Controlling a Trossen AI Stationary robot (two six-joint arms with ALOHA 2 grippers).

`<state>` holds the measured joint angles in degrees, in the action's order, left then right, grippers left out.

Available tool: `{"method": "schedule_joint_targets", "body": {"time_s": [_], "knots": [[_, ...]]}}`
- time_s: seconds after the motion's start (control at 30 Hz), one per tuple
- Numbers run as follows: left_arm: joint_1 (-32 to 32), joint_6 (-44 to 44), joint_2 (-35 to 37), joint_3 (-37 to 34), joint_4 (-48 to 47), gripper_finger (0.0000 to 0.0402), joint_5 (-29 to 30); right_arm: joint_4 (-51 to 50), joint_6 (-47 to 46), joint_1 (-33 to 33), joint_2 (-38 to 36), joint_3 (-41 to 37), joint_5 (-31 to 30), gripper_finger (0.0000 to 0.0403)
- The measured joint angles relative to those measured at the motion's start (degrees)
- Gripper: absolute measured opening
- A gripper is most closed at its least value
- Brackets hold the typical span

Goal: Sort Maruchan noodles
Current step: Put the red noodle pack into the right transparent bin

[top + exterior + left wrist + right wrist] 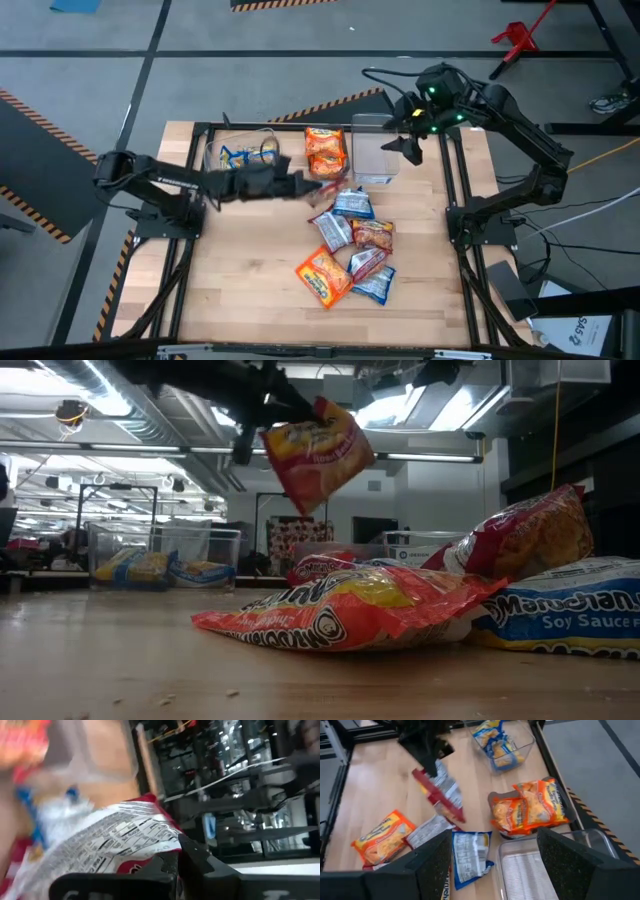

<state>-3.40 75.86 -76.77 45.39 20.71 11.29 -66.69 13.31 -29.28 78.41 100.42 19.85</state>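
A red-and-silver Maruchan noodle packet [325, 191] hangs in the air over the table's middle with my left gripper [303, 188] shut on it; the low view shows its red-and-yellow face [318, 452]. Several more packets lie in a loose pile [350, 245] on the wooden table. Blue-and-yellow packets lie in the left clear bin [240, 155] and orange ones in the middle bin [326, 150]. My right gripper [408, 150] hovers open over the third clear bin [375, 160], holding nothing. My left gripper pinches the packet between its two fingers at its upper end [427, 774]. The fingers [165, 870] reach in nearly level from the table's left. The packet hangs tilted below them, clear of the table and the pile, its printed silver back [115, 840] toward the wrist camera.
The three bins stand in a row along the far edge. Black frame rails [455, 180] run around the table. Bare wood [240, 270] lies at the near left. An orange packet [322, 275] sits at the pile's near end.
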Motion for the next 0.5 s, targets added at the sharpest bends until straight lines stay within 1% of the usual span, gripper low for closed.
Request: {"method": "schedule_joint_targets", "body": {"time_s": [0.2,0.33,0.4,0.5], "knots": [[-9.8,-8.9,-0.5,5.6,-1.5,0.0000,-5.4,2.2,-1.5,0.0,0.0,0.0,-4.4,0.0278],[-15.6,-13.4,-0.9,8.9,-3.9,0.0000,-7.7,3.5,-2.8,0.0,-0.2,0.0,-6.9,0.0278],[-18.1,-14.8,-2.0,10.6,-5.3,0.0000,-9.2,3.8,-2.8,0.0,-0.5,0.0,-8.2,0.0278],[-20.6,-16.7,-5.3,14.2,-4.4,0.0000,-12.0,4.0,-2.9,0.0,-0.7,0.0,-10.3,0.0278]]}}
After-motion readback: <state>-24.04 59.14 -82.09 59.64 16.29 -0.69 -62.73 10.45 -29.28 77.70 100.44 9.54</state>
